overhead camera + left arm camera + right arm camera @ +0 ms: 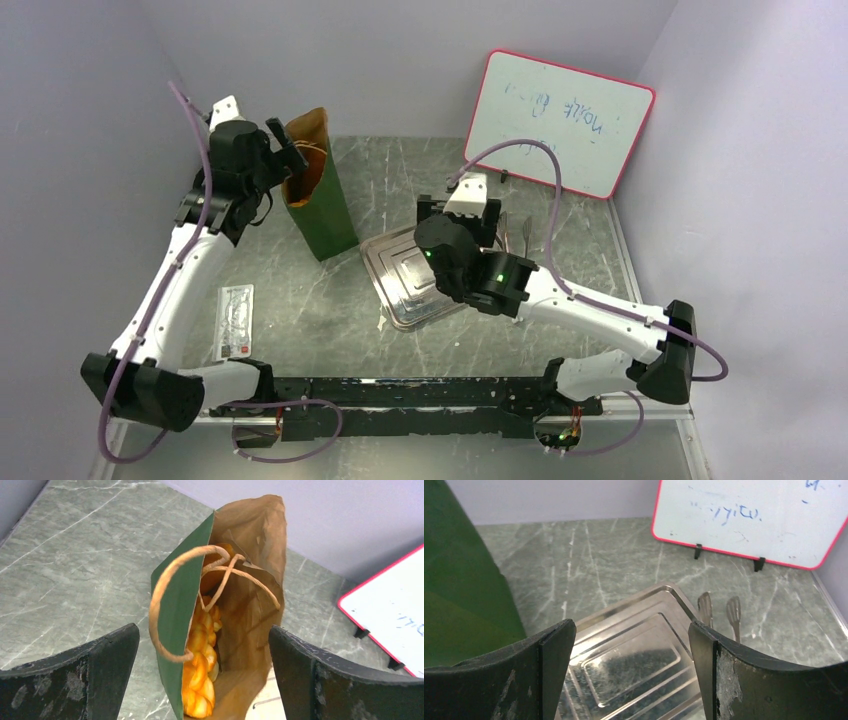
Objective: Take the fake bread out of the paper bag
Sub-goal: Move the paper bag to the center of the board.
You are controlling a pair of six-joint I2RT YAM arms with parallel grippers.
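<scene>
Claw check: my left claw (204,635) is spread wide and holds nothing. It hovers just over the open mouth of the bag (180,595). The bread (200,680) lies inside, a braided loaf along the green wall and another piece by the cord handles (160,595). My right claw (631,630) is also released, over the tray (624,672), with no bread on it. Step in hand: the reach in, I judge. Next: lower past the handles without snagging them, then close on the loaf.
</scene>
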